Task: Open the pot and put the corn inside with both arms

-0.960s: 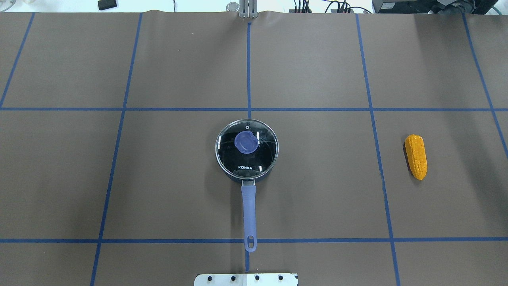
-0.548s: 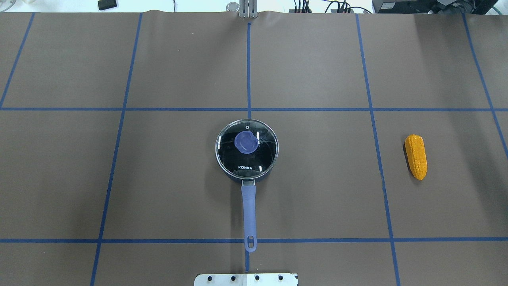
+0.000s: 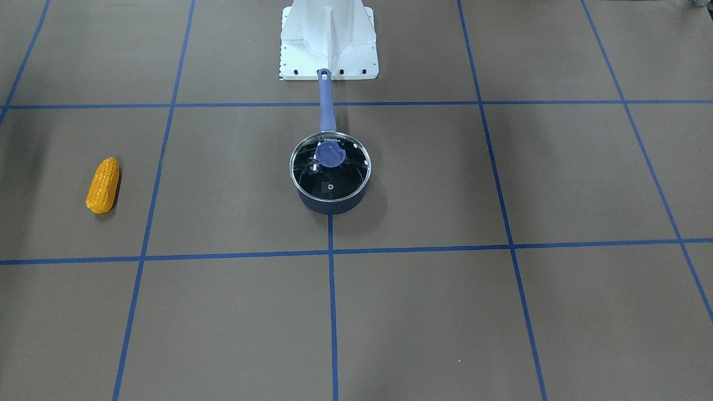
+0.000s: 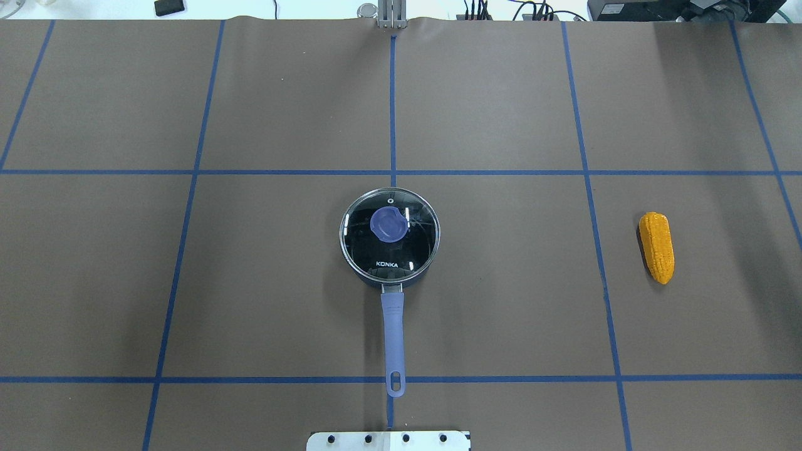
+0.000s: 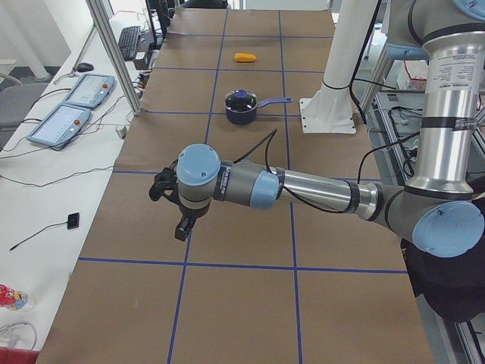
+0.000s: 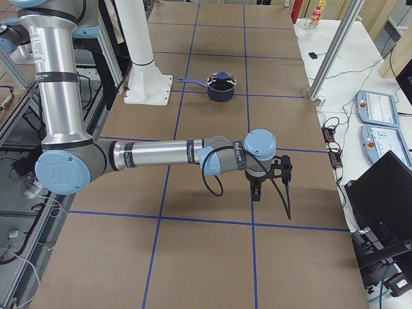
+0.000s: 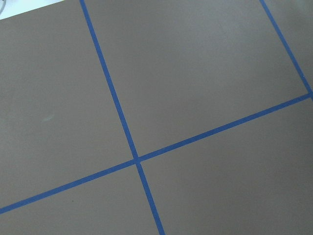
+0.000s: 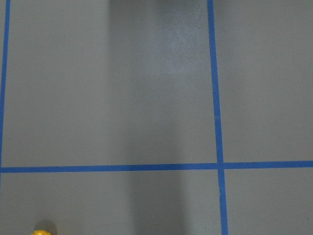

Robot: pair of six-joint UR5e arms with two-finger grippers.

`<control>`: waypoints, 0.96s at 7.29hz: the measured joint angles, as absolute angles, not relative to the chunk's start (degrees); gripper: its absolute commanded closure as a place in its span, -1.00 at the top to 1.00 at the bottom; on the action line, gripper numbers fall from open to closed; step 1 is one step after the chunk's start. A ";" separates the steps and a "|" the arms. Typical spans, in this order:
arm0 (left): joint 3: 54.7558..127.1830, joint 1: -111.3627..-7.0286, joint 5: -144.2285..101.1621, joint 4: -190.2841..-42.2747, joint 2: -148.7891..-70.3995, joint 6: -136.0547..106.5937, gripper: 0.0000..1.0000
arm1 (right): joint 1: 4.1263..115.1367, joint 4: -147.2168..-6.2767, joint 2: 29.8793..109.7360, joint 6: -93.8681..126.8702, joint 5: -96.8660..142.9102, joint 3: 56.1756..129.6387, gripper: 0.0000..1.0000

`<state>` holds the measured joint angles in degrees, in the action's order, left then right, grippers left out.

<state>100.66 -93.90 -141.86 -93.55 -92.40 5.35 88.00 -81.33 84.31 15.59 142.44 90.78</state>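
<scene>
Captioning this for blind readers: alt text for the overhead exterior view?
A lidded navy pot sits centred on a brown table, its blue handle pointing toward the robot's base; a yellow corn cob lies apart on the right.

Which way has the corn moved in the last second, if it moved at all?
No. In the overhead view the corn lies at the same spot as before, just right of the blue tape line, with the same gap.

White "KONKA" on the pot (image 4: 393, 326) lid (image 4: 390, 244); left arm (image 5: 318, 186) print seemingly illegible.
</scene>
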 measured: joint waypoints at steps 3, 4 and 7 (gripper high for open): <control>105.95 -81.10 -139.63 -93.22 -99.03 -16.64 0.96 | 77.73 -77.56 83.97 31.18 140.54 94.46 1.00; 106.91 -76.72 -138.05 -93.16 -102.10 -23.75 0.96 | 74.61 -75.22 83.97 35.52 139.68 95.25 1.00; 107.41 -65.97 -133.00 -92.94 -110.53 -40.66 0.96 | 64.67 -68.90 84.00 43.82 131.26 96.48 1.00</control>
